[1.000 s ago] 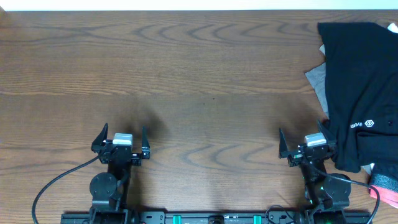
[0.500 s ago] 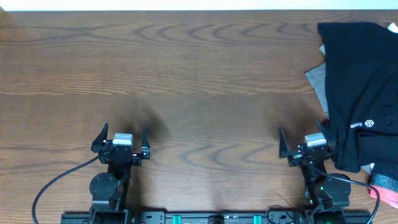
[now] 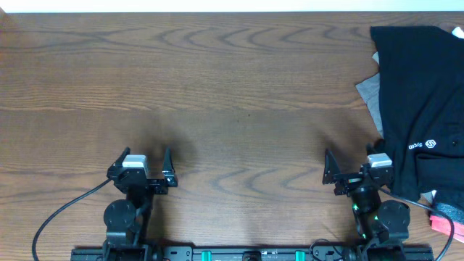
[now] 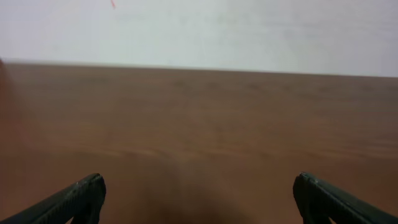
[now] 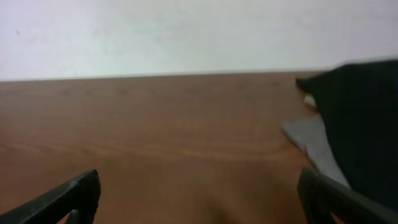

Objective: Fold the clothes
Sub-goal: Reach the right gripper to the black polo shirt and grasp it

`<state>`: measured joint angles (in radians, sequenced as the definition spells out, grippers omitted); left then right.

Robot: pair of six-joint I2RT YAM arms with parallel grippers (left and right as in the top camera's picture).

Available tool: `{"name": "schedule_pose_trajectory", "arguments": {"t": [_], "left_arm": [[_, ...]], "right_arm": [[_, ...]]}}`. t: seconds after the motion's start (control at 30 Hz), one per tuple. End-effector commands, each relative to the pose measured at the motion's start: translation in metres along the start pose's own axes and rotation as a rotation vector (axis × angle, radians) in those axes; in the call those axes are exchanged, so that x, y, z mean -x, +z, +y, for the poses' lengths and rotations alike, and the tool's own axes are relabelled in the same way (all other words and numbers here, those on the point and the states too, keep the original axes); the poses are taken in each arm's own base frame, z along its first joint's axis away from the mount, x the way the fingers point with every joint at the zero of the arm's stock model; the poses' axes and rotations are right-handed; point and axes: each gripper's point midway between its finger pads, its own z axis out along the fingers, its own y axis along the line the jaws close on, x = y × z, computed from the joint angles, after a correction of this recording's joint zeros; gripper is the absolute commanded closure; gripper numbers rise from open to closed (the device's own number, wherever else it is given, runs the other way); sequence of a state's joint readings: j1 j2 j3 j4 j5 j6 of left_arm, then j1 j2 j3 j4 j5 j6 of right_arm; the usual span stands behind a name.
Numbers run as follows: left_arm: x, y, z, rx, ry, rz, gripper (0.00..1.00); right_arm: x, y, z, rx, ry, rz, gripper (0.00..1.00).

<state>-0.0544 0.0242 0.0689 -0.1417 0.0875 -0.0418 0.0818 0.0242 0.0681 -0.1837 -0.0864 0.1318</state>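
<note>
Spread wide, the left gripper [image 3: 143,156] hangs well above bare wood far to the left of the black garment [image 3: 424,94], with nothing between its fingers. Its own wrist view shows the same: both dark fingertips [image 4: 87,190] stand apart at the bottom corners, with only brown table [image 4: 199,124] between them.

Off to the right, the right gripper [image 3: 353,161] is also open and holds nothing. It sits just beside the black garment's lower left edge — its outer finger merges with the dark cloth from overhead, so contact cannot be told. From the right wrist, that gripper [image 5: 198,183] looks along the table, with the black garment [image 5: 364,124] filling the right side of the view.

On the black garment, small white lettering [image 3: 415,146] and a round white emblem [image 3: 431,143] lie near the lower left hem. A grey garment [image 3: 371,93] pokes out from under its left edge — the right wrist view also shows this grey cloth [image 5: 314,140] flat on the wood. Below the black garment's bottom edge a bit of white fabric [image 3: 433,196] and a pink item [image 3: 444,223] show at the frame's corner.
</note>
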Motion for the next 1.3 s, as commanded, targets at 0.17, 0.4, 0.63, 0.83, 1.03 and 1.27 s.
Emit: {"name": "schedule_pose_trajectory", "arguments": {"t": [0.17, 0.4, 0.63, 0.83, 1.03, 1.27], "left_arm": [[0.027, -0.016, -0.015, -0.047, -0.113, 0.116, 0.02], [0.056, -0.031, -0.018, -0.017, -0.123, 0.298, 0.02], [0.059, -0.042, -0.019, 0.026, -0.137, 0.55, 0.02], [0.064, -0.049, -0.02, 0.04, -0.142, 0.638, 0.02], [0.066, -0.048, -0.02, 0.04, -0.141, 0.631, 0.02], [0.065, -0.048, -0.02, 0.04, -0.141, 0.632, 0.02]], "right_arm": [[0.053, -0.015, -0.001, -0.056, 0.045, 0.04, 0.01], [0.063, -0.012, -0.005, -0.113, 0.035, 0.276, 0.01], [0.048, 0.0, -0.009, -0.15, 0.002, 0.652, 0.01], [0.038, 0.015, -0.017, -0.19, -0.016, 0.841, 0.01], [0.024, -0.001, -0.084, -0.645, 0.1, 0.885, 0.01], [-0.006, -0.015, -0.129, -0.819, 0.206, 0.99, 0.01]]}}
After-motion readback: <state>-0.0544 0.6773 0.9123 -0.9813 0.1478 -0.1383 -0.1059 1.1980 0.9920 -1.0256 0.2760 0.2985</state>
